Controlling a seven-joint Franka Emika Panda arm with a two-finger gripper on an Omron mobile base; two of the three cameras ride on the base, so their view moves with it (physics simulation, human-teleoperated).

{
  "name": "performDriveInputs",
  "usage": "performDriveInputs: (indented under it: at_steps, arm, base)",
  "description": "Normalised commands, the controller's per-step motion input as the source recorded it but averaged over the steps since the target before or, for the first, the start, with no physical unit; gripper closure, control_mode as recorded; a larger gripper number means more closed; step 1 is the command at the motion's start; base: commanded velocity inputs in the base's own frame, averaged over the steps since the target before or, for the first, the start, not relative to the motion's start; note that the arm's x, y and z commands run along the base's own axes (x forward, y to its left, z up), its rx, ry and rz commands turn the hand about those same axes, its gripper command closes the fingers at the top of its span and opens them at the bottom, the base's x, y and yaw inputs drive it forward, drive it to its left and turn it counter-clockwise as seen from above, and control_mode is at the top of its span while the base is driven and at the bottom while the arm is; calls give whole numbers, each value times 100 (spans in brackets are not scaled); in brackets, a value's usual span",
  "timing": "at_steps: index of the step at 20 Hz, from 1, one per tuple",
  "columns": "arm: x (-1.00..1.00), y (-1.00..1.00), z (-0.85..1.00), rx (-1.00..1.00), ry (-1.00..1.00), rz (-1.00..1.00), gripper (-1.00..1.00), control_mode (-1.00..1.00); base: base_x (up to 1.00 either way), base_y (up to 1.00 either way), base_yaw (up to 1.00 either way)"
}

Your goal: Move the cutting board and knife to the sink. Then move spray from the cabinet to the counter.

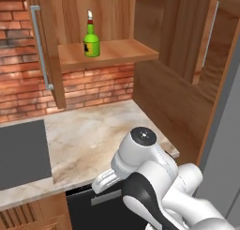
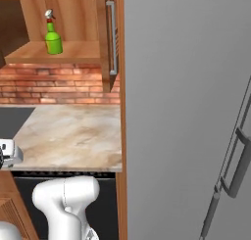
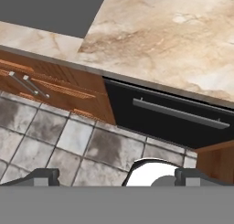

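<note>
Spray: the green spray bottle (image 1: 91, 40) is standing upright on the pale wooden shelf (image 1: 112, 53) of the open wall cabinet (image 1: 56, 46), its white nozzle at the top; seen from the right base camera it is sitting toward the shelf's middle (image 2: 53, 39).
Worktop: the beige marbled worktop (image 1: 89, 135) is lying below the shelf, against the red brick wall (image 1: 18, 74), with a dark grey surface (image 1: 21, 154) adjoining its left part.
Fingers: the fingers (image 3: 116, 177) are standing released, spread wide apart, grasping nothing, their dark tips hanging over the tiled floor (image 3: 59, 141) in front of the black dishwasher front (image 3: 173, 118).
Arm: the white arm (image 1: 154, 177) is folding low before the worktop's edge.
Right side: a tall grey fridge (image 2: 186, 111) is standing beside the worktop.
</note>
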Motion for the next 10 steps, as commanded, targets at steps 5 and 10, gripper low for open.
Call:
performDriveInputs:
  at_steps: [5,10]
  arm:
    - [0,0,0,0,0,0,-100,100]
    - [0,0,0,0,0,0,-100,100]
  base:
    - [76,23,-1]
    - [60,0,0]
